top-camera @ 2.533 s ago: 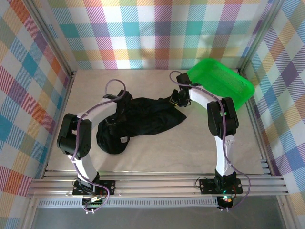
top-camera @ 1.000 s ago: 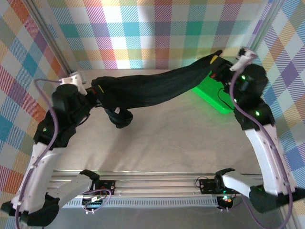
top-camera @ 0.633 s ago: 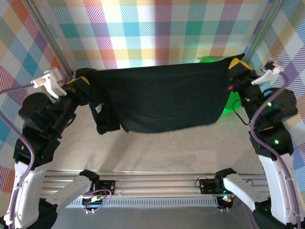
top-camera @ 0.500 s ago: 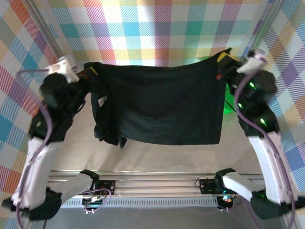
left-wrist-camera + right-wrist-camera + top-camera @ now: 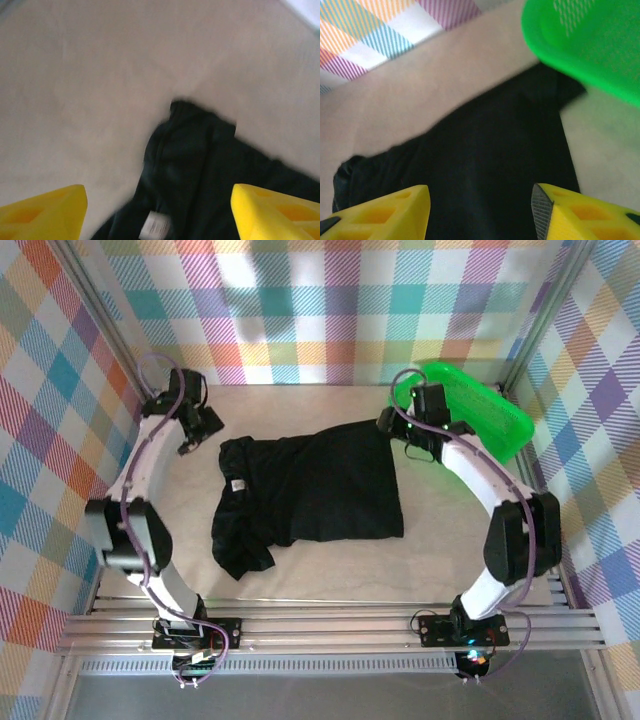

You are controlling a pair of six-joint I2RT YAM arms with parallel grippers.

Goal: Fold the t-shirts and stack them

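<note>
t-shirt (image 5: 330,485) — matt black cloth, basket (image 5: 492,412) — green plastic mesh

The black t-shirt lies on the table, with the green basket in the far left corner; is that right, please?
Not quite: the top external view shows the green basket in the far right corner, not the left. The black t-shirt does lie on the table.

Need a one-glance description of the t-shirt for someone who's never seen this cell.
Start at the beige table walled by plaid panels. Near its middle lies the t-shirt, spread flat on its right half and bunched on the left. It is black soft cloth with a small white label, unlike the bright green mesh basket at the far right corner.
</note>
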